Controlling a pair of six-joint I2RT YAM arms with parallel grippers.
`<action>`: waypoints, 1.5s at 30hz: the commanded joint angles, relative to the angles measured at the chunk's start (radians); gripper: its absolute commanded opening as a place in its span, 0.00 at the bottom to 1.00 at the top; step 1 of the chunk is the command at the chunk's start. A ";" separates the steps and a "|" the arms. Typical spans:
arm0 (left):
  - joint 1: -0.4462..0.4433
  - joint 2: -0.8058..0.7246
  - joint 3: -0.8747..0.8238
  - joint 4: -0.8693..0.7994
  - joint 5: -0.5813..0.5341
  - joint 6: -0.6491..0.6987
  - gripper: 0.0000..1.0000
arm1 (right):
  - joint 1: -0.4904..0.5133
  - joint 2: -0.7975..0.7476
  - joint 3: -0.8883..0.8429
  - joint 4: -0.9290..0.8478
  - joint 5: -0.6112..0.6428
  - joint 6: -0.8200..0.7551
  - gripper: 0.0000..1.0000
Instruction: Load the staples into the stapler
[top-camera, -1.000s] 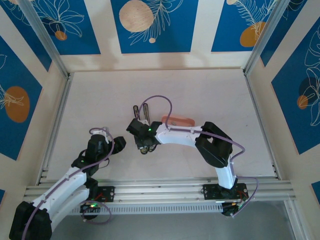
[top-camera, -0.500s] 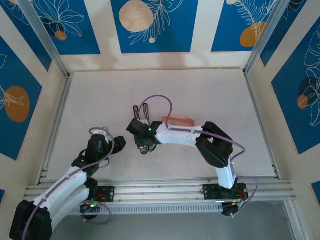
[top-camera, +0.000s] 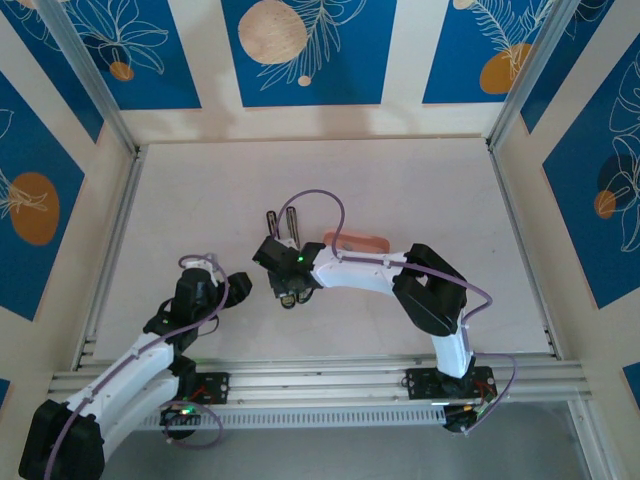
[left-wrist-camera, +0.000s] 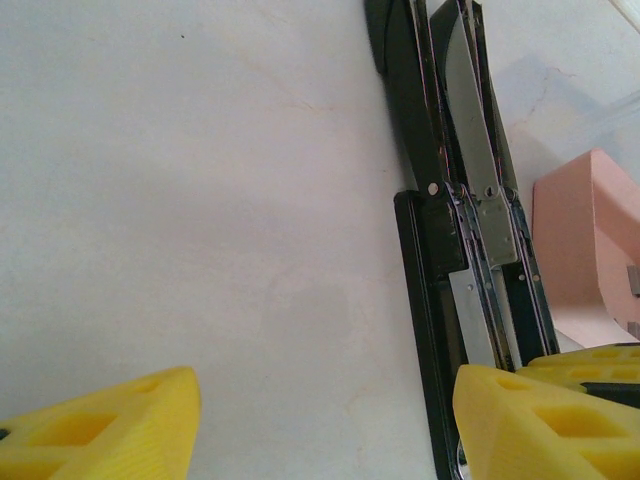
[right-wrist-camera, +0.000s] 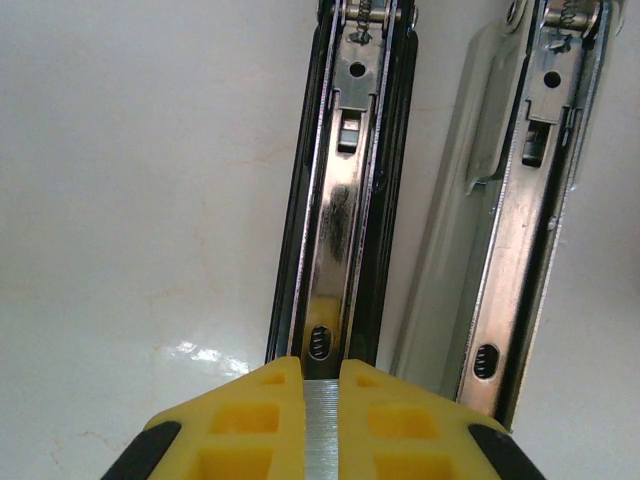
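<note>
Some staples (right-wrist-camera: 322, 440) in rt pincer (right-wrist-camera: 322, 378), at stapler (right-wrist-camera: 345, 200) channel.

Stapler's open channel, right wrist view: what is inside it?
The stapler channel shows bare shiny metal, no strip in the visible stretch. The staples are pinched in the right gripper at its near end; yellow fingers cover the channel there.

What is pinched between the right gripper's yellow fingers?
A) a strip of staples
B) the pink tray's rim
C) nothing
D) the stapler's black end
A: in the right wrist view, a ribbed grey strip of staples sits clamped between the fingers of the right gripper, in line with the open metal channel of the stapler.
</note>
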 joint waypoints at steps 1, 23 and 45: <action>0.013 -0.002 -0.011 0.016 -0.008 0.027 0.68 | 0.011 -0.041 0.016 0.000 0.017 -0.011 0.11; 0.015 -0.009 -0.011 0.008 -0.008 0.027 0.68 | 0.015 -0.010 0.011 0.005 -0.007 -0.002 0.11; 0.016 -0.010 -0.012 0.005 -0.010 0.032 0.68 | 0.007 0.023 0.015 -0.007 -0.022 0.003 0.11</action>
